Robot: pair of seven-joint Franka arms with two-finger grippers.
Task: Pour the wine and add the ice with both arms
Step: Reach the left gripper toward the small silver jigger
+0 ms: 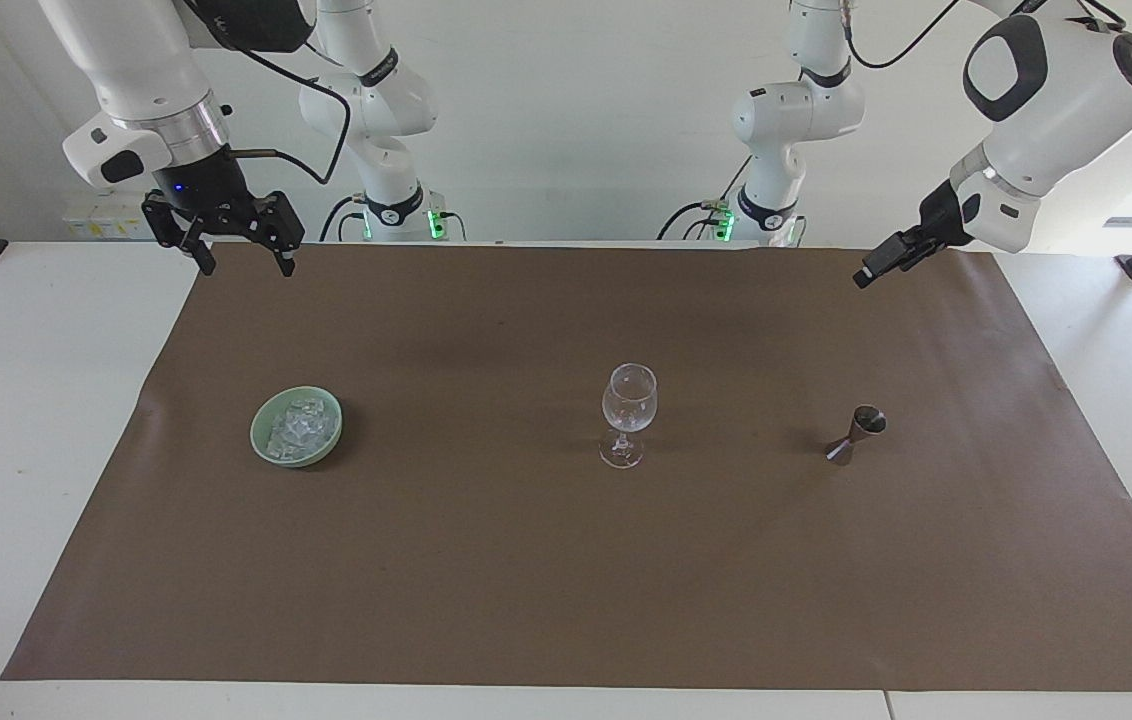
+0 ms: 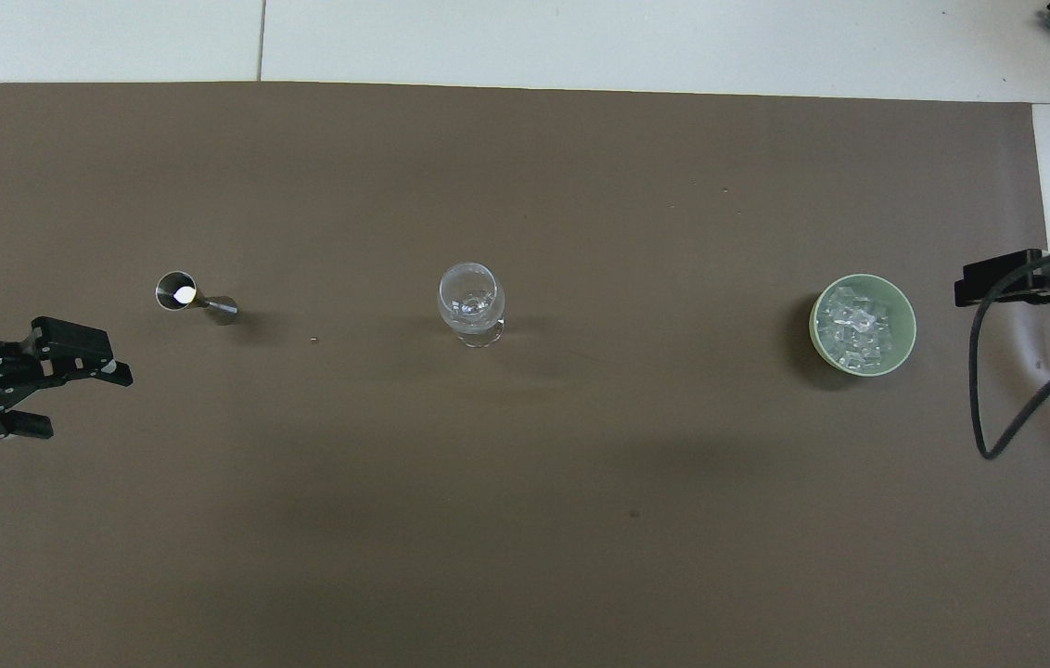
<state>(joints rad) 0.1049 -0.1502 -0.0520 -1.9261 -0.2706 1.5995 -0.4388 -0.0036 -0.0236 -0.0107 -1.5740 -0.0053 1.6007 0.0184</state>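
Both empty grippers hang apart-fingered: left gripper (image 2: pixel 80 394) at nine o'clock, right gripper (image 1: pixel 241 260) at three. Farther out, jigger (image 2: pixel 196 296), empty wine glass (image 2: pixel 471 301) centre, ice (image 2: pixel 852 329) in its bowl (image 2: pixel 905 315). Nothing poured yet; everything remains.

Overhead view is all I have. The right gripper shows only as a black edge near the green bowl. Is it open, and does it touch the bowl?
Observer: It is open. The right gripper hangs fingers down, raised and well apart from the bowl.
Operator: Is the left gripper down at the metal measuring cup?
Observer: No. The left gripper is up in the air, clear of the measuring cup.
Operator: Any wine in the glass?
Observer: From the side the glass looks clear, with no coloured liquid.
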